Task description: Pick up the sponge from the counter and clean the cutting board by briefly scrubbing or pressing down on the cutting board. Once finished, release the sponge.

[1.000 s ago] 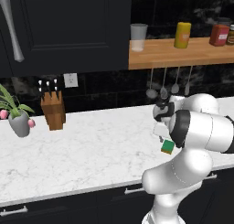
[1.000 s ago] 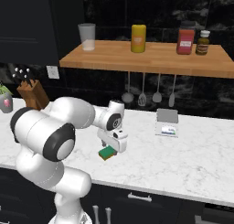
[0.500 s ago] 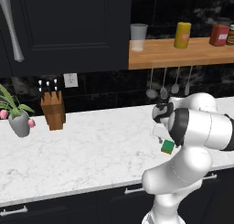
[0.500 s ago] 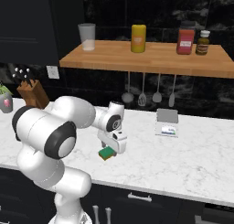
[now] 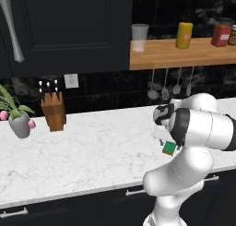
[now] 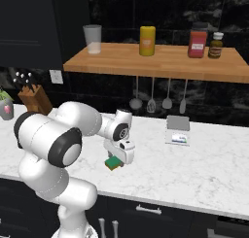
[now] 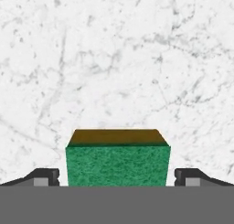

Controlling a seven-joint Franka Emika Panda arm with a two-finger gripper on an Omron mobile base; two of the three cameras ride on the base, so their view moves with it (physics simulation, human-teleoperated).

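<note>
The claw (image 7: pixel 117 179) stood wide, a tip on each side of the sponge (image 7: pixel 118 161) with a small gap at both edges. The sponge lay on the counter (image 6: pixel 209 174), well left of the scale (image 6: pixel 177 130), with bare marble around it.

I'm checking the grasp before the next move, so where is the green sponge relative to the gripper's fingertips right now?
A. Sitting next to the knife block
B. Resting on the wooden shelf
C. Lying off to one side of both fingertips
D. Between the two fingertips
D: in the hand view the sponge sits between the two dark fingertips of the gripper, above the marble counter.
</note>
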